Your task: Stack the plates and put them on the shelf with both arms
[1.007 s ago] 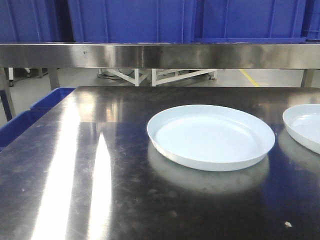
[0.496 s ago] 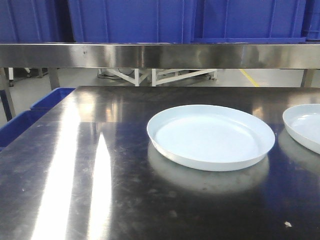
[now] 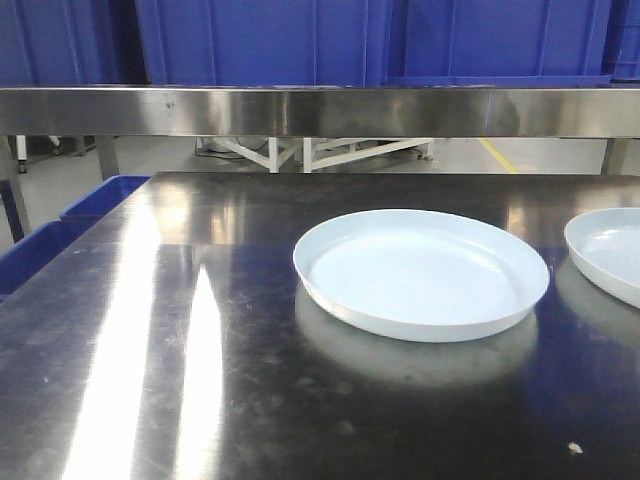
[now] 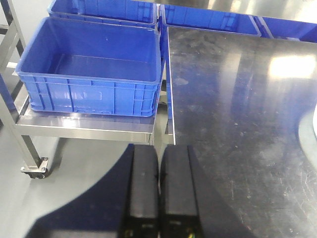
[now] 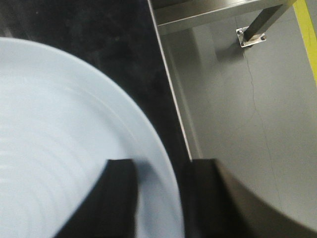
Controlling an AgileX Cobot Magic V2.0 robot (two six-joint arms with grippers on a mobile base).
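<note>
Two pale white plates lie apart on the dark steel tabletop (image 3: 200,330). One plate (image 3: 420,275) is in the middle of the front view. The other plate (image 3: 608,250) is cut off by the right edge. In the right wrist view my right gripper (image 5: 161,167) is open and straddles this plate's (image 5: 59,129) right rim, one finger over the inside and one outside near the table edge. My left gripper (image 4: 159,149) is shut and empty above the table's left edge. The shelf rail (image 3: 320,110) runs across the back.
Big blue crates (image 3: 260,40) sit on the shelf above the rail. An open blue crate (image 4: 89,69) stands on a lower steel rack left of the table, with more crates behind it. Grey floor and a bolted table leg (image 5: 252,32) lie beyond the table's right edge.
</note>
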